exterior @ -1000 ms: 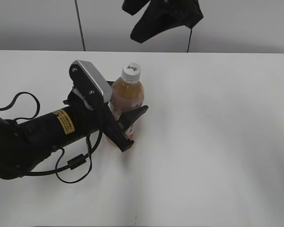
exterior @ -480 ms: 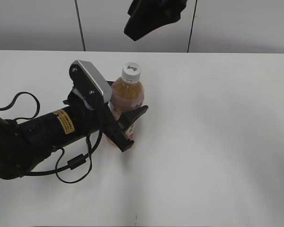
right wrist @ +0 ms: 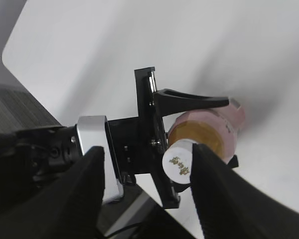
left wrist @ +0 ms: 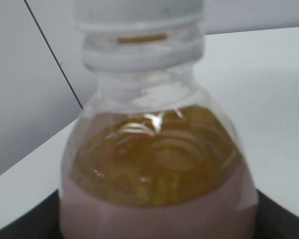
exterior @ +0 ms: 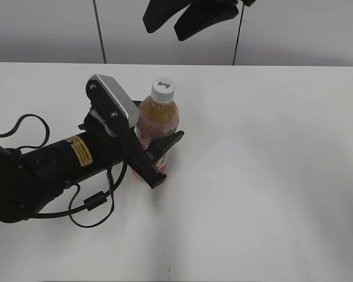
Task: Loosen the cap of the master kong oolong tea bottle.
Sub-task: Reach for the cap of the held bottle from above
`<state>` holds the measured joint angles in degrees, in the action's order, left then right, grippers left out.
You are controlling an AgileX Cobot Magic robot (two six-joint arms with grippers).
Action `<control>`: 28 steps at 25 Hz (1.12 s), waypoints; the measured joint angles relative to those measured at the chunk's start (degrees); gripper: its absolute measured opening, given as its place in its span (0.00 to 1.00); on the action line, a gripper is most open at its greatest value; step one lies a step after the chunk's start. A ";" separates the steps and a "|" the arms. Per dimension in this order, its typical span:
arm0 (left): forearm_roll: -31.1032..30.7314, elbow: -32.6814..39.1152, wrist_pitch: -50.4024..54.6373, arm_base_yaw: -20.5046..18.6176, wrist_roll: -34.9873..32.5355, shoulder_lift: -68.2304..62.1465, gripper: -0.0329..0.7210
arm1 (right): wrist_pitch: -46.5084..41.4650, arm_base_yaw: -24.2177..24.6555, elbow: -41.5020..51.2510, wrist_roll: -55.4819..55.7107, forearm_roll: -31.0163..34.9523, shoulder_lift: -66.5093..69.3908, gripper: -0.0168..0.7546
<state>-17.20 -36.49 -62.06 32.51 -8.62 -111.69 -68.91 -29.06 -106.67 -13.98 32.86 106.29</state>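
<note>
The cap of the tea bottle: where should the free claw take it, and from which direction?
Grip the cap on its round side wall, coming straight down from above. The bottle stands upright, clamped at its body by the left claw, so the top is free. The right claw hangs open above it.

Dark mark on white cap (right wrist: pixel 178 166) unreadable, yellow sticker (exterior: pixel 79 150) on left arm illegible

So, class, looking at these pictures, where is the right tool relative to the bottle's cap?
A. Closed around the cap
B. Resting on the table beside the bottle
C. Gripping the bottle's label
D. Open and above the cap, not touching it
D: the right tool is spread open with the cap below, while the left tool holds the bottle.
</note>
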 joint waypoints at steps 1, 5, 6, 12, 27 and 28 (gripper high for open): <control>0.00 0.00 0.00 0.00 0.00 0.00 0.63 | -0.18 0.00 -0.02 5.35 -0.28 0.05 0.56; 0.00 0.00 0.00 0.00 -0.03 0.00 0.63 | -0.55 0.00 -0.02 22.07 -4.88 0.13 0.56; 0.00 0.00 0.00 0.00 -0.03 0.00 0.63 | -0.66 0.00 -0.02 25.66 -6.72 0.13 0.56; 0.05 0.00 0.00 0.00 -0.03 0.00 0.63 | -0.78 -0.63 -0.07 36.54 -7.99 2.51 0.56; -0.01 0.00 0.00 0.00 -0.07 0.00 0.63 | -0.82 -5.46 -0.07 43.09 -12.99 4.90 0.56; -0.01 0.00 0.00 0.00 -0.07 0.00 0.63 | -0.82 -5.46 0.11 43.22 -13.12 4.90 0.56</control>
<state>-17.21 -36.49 -62.06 32.51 -8.69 -111.69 -69.73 -34.52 -106.57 29.25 19.74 111.19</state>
